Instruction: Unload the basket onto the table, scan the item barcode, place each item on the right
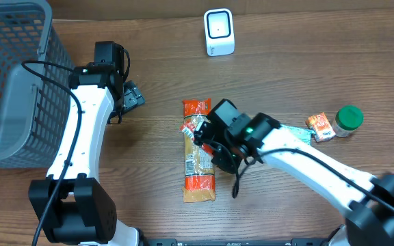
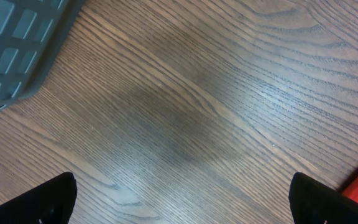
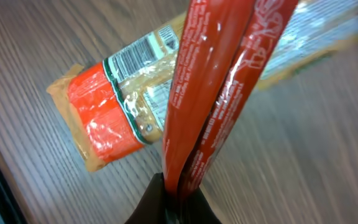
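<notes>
Wooden table (image 1: 156,171), white scanner (image 1: 219,32) at far edge. Your right gripper (image 3: 179,186) pinches red packet (image 3: 216,81), likely to present it to scanner. Your left gripper (image 2: 185,199) gapes, idle.

The right gripper (image 3: 178,194) pinches a slim red packet; a clear, orange-ended food packet (image 3: 114,115) slants across the wooden table (image 3: 303,162) behind.

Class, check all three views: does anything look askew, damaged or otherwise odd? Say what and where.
The right gripper is shut on a slim red packet, which looks creased and pulled taut. Nothing looks spilled.
</notes>
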Robot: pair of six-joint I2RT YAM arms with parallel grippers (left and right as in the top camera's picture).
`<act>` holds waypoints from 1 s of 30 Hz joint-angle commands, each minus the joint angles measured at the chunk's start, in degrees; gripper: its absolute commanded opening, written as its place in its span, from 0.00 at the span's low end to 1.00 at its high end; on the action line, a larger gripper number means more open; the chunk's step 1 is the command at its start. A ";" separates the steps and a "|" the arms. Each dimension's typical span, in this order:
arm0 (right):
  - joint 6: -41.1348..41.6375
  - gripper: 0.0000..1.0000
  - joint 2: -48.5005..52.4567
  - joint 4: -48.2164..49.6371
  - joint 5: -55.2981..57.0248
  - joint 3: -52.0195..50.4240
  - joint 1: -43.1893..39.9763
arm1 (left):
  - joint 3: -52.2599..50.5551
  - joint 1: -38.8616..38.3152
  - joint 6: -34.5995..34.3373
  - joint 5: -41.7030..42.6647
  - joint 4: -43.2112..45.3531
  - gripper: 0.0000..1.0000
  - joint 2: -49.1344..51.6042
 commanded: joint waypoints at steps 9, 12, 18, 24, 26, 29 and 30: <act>-8.50 0.04 5.42 1.22 -6.43 -0.26 2.21 | 0.83 -0.42 0.68 -0.79 0.04 1.00 -1.09; -8.81 0.04 5.42 1.01 -5.42 -0.26 2.19 | 0.83 -0.42 0.66 -0.79 0.04 1.00 -1.09; -8.81 0.17 5.42 0.79 -4.35 -0.26 2.19 | 0.83 -0.42 0.66 -0.79 0.04 1.00 -1.09; -8.79 0.53 5.42 0.13 -4.33 -0.26 2.19 | 0.83 -0.42 0.68 -0.79 0.04 1.00 -1.09; -8.76 0.63 5.42 0.17 -4.33 -0.26 2.19 | 0.83 -0.42 0.66 -0.79 0.04 1.00 -1.09; -8.72 0.68 5.42 0.35 -4.33 -0.26 2.19 | 0.83 -0.42 0.66 -0.79 0.04 1.00 -1.09; -8.72 0.68 5.42 0.37 -4.31 -0.26 2.19 | 0.83 -0.42 0.66 -0.79 0.04 1.00 -1.09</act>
